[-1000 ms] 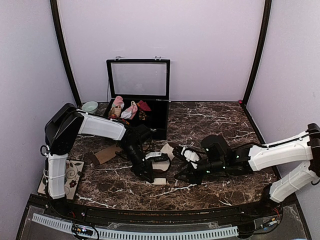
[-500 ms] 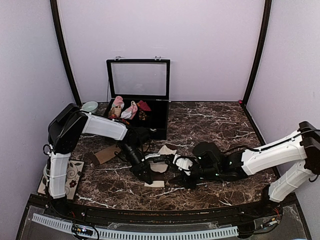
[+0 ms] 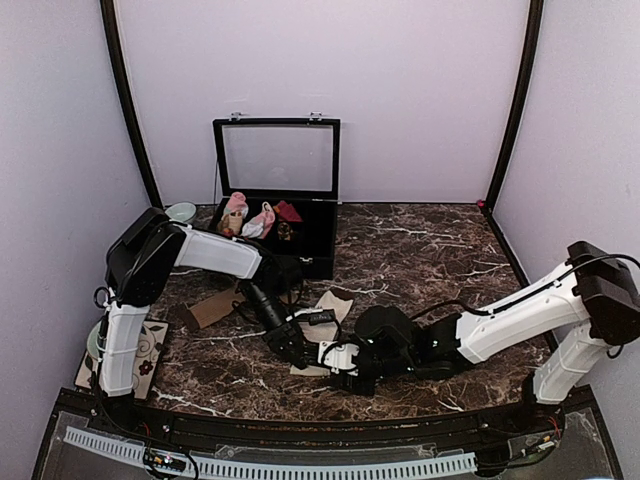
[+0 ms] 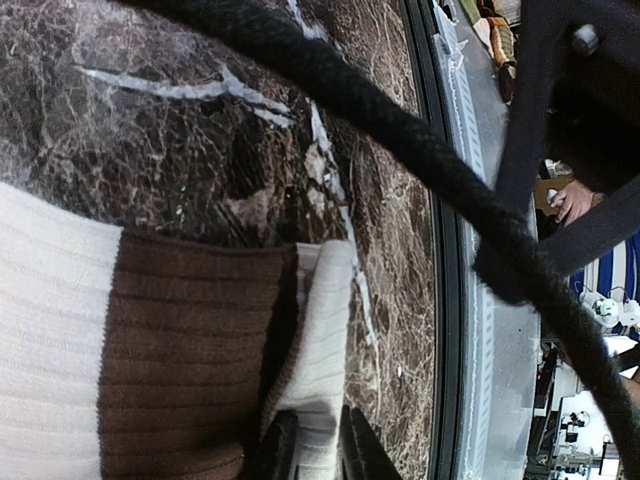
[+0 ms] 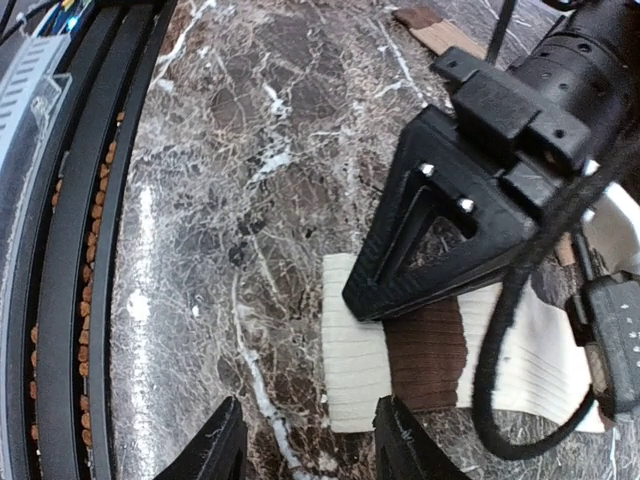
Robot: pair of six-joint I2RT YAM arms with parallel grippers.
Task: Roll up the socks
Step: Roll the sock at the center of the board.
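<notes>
Left pincer (image 4: pixel 314 448), mostly cut off, is part open around the cream sock's edge.

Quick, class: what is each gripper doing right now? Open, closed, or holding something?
Left gripper: part open, around the edge of the cream and brown sock.
Right gripper: open, holding nothing.

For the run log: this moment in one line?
left gripper: part open at cream-and-brown sock edge | right gripper: open beside sock end | sock on marble table
</notes>
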